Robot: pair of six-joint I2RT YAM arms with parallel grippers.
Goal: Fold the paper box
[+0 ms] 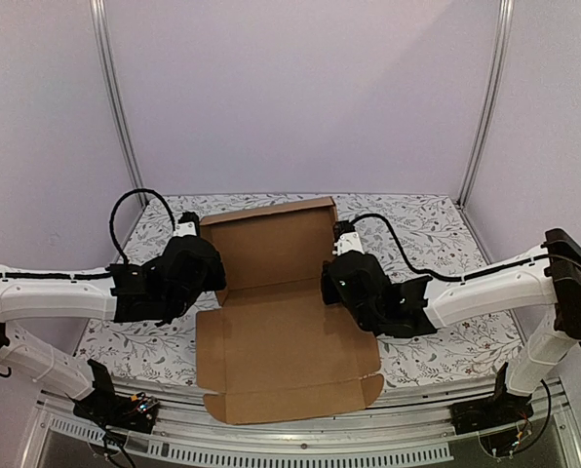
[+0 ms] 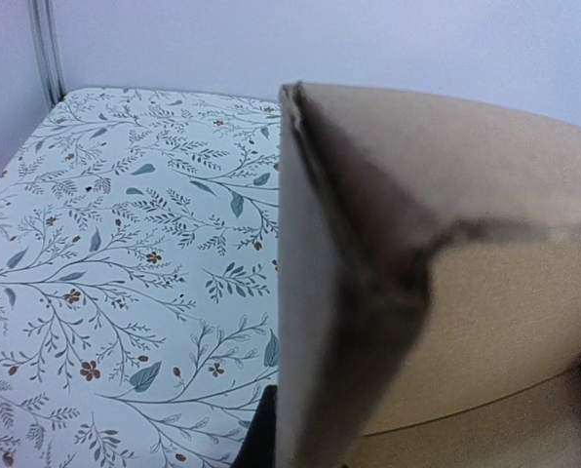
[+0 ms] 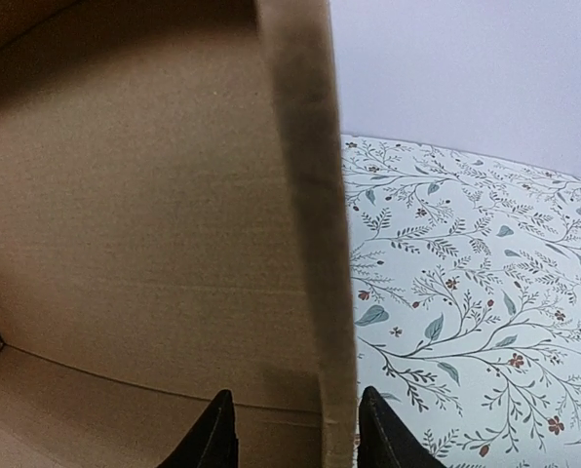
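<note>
Side-wall step, I reckon: the paper box [image 1: 271,322] lies centred on the table [image 1: 422,229]; left gripper [image 1: 203,265] pinches its left wall; right gripper [image 3: 295,434] straddles the right wall, fingers apart; next, square both walls upright evenly.

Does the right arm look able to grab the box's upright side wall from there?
Likely yes: the right fingers straddle the right wall of the paper box, open, the wall in between.
</note>
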